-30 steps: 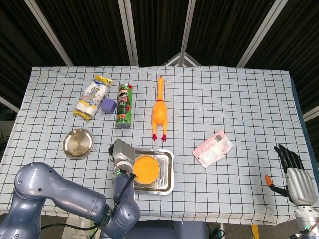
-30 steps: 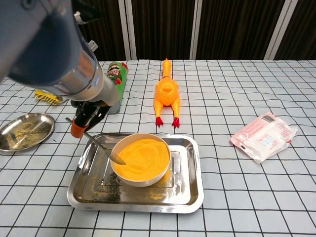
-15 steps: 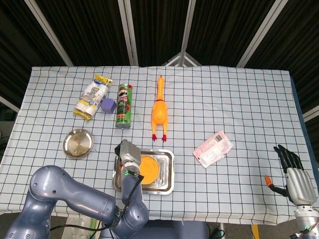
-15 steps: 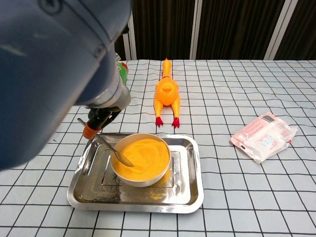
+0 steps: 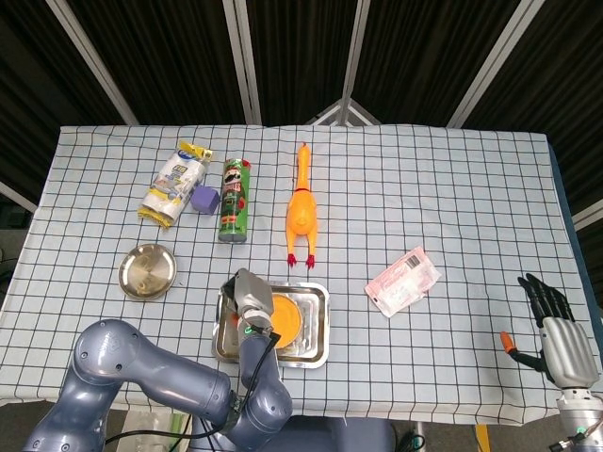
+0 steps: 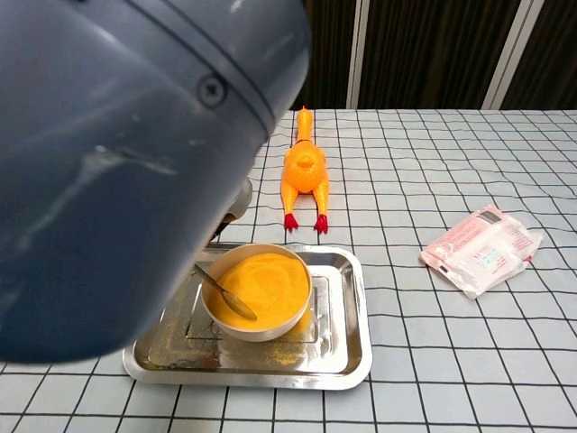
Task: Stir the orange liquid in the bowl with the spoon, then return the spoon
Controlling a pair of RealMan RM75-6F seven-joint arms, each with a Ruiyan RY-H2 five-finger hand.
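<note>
I have carried the spoon (image 6: 227,293) rightward over the orange liquid (image 6: 263,280), my left arm (image 6: 117,153) now filling the chest view.

Left arm (image 6: 117,162) hides the spoon (image 6: 227,293) handle.

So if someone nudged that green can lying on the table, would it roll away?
Probably. The can lies on its side on the cloth, and its round body would likely roll sideways. Toward the purple block beside it, it might stop quickly. It looks like a light snack tube, so a gentle push could move it.
</note>
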